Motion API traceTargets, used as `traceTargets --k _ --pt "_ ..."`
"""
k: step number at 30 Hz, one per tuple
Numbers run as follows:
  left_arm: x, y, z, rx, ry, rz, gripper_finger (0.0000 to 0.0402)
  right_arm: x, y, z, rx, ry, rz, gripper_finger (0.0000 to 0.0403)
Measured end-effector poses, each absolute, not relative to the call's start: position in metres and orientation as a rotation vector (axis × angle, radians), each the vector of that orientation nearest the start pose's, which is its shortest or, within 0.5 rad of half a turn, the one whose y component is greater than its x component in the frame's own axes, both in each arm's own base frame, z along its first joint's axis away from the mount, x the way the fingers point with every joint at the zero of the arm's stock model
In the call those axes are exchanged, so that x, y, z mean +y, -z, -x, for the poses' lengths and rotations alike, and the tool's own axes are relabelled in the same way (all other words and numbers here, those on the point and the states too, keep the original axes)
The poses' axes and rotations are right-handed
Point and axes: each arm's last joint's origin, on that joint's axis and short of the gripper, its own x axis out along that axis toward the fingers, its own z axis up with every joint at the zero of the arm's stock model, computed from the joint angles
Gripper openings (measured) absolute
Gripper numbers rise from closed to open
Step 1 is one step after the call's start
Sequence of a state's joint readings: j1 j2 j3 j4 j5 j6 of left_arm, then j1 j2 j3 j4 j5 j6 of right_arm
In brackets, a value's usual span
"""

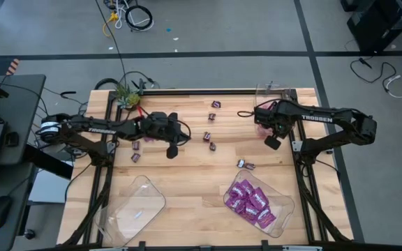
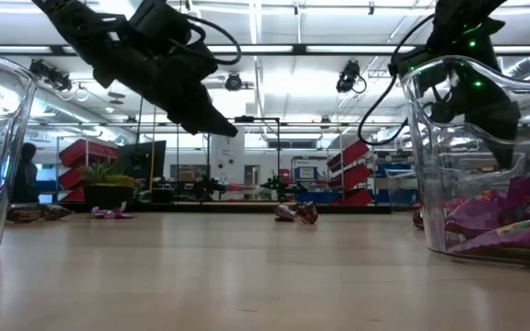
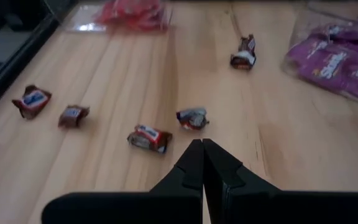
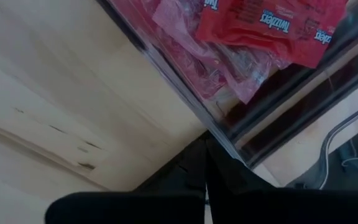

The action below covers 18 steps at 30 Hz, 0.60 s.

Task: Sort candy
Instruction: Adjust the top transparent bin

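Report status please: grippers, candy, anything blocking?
Left gripper shut, empty, over mid-table. Right gripper shut, empty, beside red packets tray. Purple packets in tray; brown pieces loose on table. Nothing blocking.

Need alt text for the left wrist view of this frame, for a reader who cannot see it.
The left gripper, fingers shut and empty, hovers over a wooden table above four small brown wrapped candies, with a fifth farther off. Beyond lie purple packets in a clear tray and red packets in another.

Two matte black jointed arms are wearing white TROSSEN lettering, trailing looping black cables and ending in tapered black tools.
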<state>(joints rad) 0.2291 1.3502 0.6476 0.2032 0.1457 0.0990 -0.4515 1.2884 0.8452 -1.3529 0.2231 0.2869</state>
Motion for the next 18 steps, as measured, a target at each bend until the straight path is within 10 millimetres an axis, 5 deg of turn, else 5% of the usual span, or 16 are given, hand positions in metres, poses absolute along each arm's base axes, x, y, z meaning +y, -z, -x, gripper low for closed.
traceTargets --k 10,18 --pt "0.059 -0.213 -0.27 0.599 -0.052 0.011 0.0001 -0.08 -0.213 -0.149 1.77 0.748 -0.385 0.0006" --pt "0.06 -0.234 -0.264 0.875 -0.122 0.025 0.0001 -0.069 -0.222 -0.141 1.825 0.74 -0.344 0.0026"
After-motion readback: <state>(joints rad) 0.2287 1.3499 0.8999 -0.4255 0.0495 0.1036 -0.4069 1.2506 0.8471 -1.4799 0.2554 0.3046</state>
